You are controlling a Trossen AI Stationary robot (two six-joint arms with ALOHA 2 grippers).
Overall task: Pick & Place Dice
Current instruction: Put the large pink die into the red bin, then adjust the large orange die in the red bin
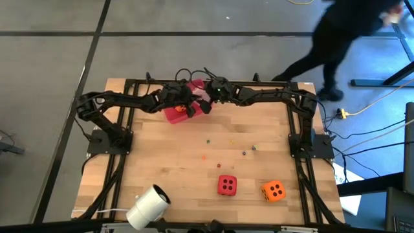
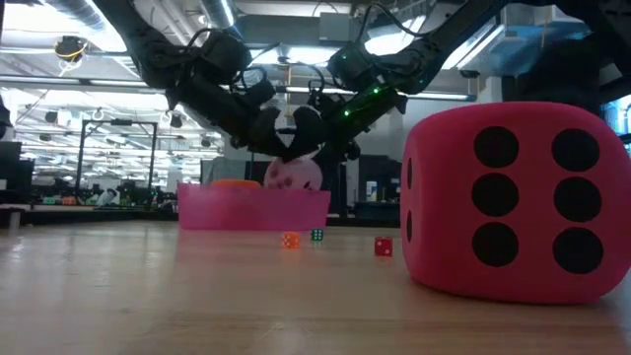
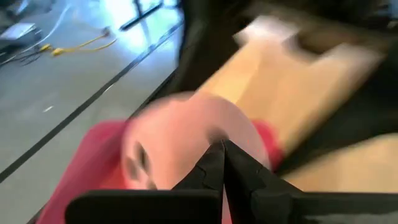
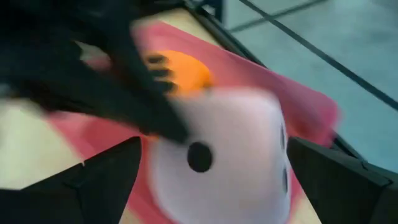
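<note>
The pink die (image 4: 217, 155) is over the red tray (image 1: 173, 116) at the table's far middle, its top well above the tray wall (image 2: 251, 209) in the low view. My right gripper (image 4: 217, 186) has its fingers wide apart on both sides of it. My left gripper (image 3: 222, 155) is shut, tips against the same die (image 3: 186, 137). One orange die (image 4: 180, 74) lies inside the tray. The red die (image 1: 226, 185) and the other orange die (image 1: 273, 191) rest on the table near its front edge. My right gripper spans the pink die, one finger (image 4: 112, 180) at each of two opposite side faces (image 4: 158, 174); blur hides whether both pads touch. In the low view only the die's upper part shows above the tray wall, under the gripper. My left gripper has its shut fingertips (image 3: 219, 149) against one face of the pink die (image 3: 199, 124). In the right wrist view that gripper (image 4: 143, 106) lies over an upper corner of the die.
Tiny coloured dice (image 1: 218, 166) are scattered over the middle of the table. A white cylinder (image 1: 149, 206) lies at the near left edge. A person (image 1: 336, 39) moves on the floor beyond the far right corner. Bare wood lies left of the red die.
</note>
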